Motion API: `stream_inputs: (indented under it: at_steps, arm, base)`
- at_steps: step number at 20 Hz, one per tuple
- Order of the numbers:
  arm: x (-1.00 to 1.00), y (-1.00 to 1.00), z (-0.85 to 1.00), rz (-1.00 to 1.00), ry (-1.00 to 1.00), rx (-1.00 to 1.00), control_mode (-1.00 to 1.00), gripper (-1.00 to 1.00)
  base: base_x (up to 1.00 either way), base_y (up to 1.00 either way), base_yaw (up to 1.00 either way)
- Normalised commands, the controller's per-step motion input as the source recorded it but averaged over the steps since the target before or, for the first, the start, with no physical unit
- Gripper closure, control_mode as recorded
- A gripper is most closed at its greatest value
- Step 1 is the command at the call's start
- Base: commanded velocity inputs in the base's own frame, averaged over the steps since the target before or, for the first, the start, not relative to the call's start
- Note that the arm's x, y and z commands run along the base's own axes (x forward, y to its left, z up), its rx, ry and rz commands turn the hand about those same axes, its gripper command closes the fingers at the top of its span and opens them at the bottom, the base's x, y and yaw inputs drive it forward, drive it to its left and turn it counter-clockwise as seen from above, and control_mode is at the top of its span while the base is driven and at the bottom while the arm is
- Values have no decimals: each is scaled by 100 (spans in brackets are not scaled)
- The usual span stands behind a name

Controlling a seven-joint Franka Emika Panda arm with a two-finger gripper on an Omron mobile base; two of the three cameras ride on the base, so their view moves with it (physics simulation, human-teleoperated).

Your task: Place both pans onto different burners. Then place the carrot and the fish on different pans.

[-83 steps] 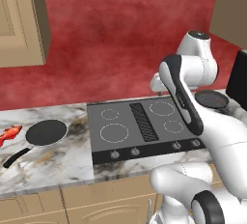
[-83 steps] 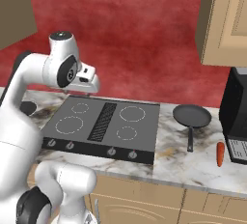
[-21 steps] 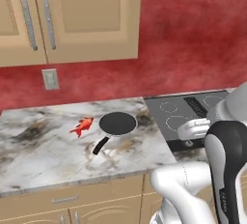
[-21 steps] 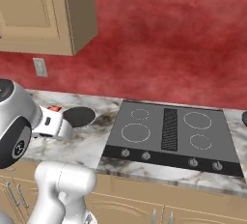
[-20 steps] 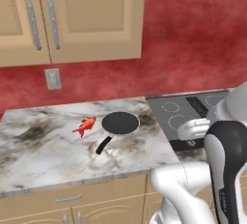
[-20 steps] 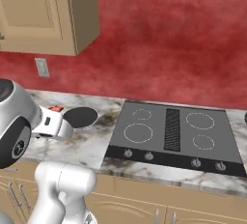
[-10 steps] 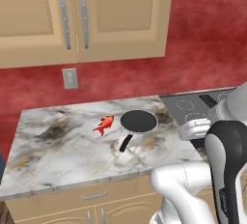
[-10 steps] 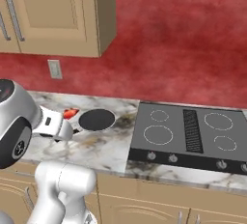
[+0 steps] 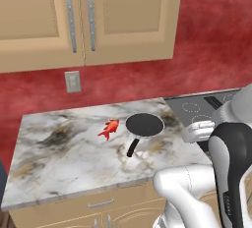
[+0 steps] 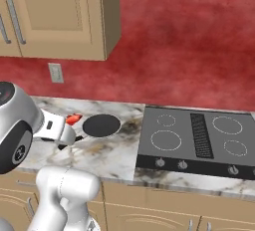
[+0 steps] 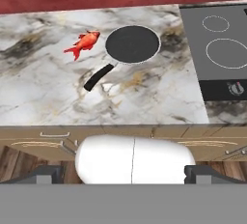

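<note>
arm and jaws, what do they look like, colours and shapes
The arm is made of glossy white, rounded segments with a dark grey, nearly black band along one link and dark rings at the joints. The gripper ends in two small dark jaws, set wide apart. No cables or markings are legible.

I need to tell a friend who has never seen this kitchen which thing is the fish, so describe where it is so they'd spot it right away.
Find the marble counter left of the dark cooktop, under the wooden cabinets. A black pan sits on it, and just to the pan's left, apart from it, lies the fish. It is the only bright red-orange thing there, small, with a forked tail.
</note>
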Motion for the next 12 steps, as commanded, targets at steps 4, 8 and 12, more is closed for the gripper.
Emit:
stream_inputs:
  at_steps: [4,8,12]
  arm:
    - [0,0,0,0,0,0,100,-100]
    - [9,9,0,0,1,0,-100,-100]
    - [12,17,-4,0,0,0,-100,-100]
  base:
    - [46,33,-4]
    - [16,16,-1]
    - [0,0,0]
